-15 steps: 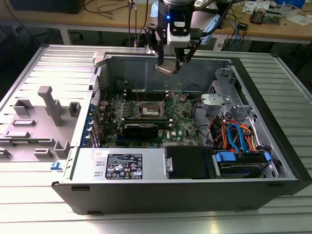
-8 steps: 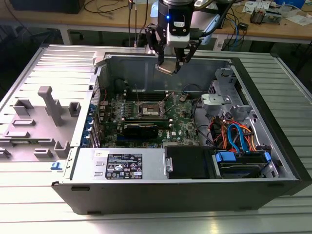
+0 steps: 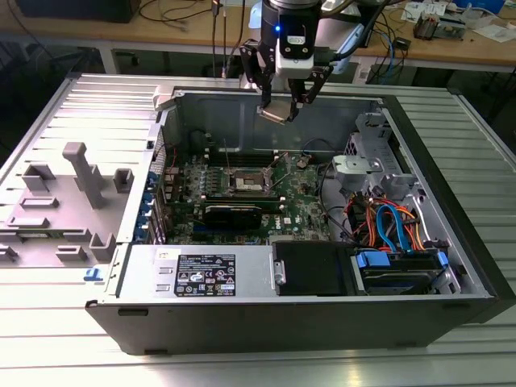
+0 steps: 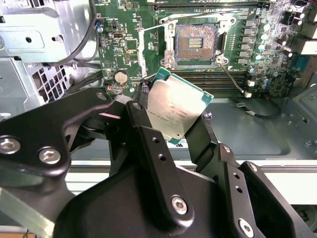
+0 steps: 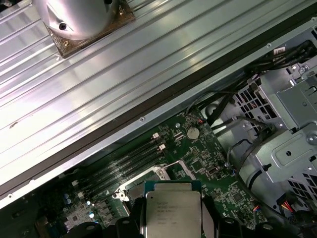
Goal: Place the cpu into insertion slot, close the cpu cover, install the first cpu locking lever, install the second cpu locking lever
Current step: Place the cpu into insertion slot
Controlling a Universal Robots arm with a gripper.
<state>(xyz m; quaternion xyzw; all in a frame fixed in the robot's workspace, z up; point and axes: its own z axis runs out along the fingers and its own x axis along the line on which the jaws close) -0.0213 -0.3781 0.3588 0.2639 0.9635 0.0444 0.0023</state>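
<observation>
I have the gripper (image 3: 279, 108) hanging high over the far side of the open computer case (image 3: 322, 326), with its two black fingers (image 4: 140, 115) pinched in on opposite edges of the cpu (image 3: 272, 114). In the second wrist view the cpu (image 4: 173, 111) sits tilted between them, dull silver top toward the camera and a thin green rim showing around it. In the first wrist view the same chip (image 5: 172, 213) hangs over the green circuit board (image 5: 213, 163). The insertion slot (image 3: 246, 184) lies well below it on the board. It is open, and in the second wrist view I can see its dark pin field (image 4: 197, 42) bare inside the silvery rim. The cpu cover (image 4: 142, 49) appears swung up off the slot along one side, though I cannot make out its exact angle. The cpu and the slot are well apart, nothing touching.
</observation>
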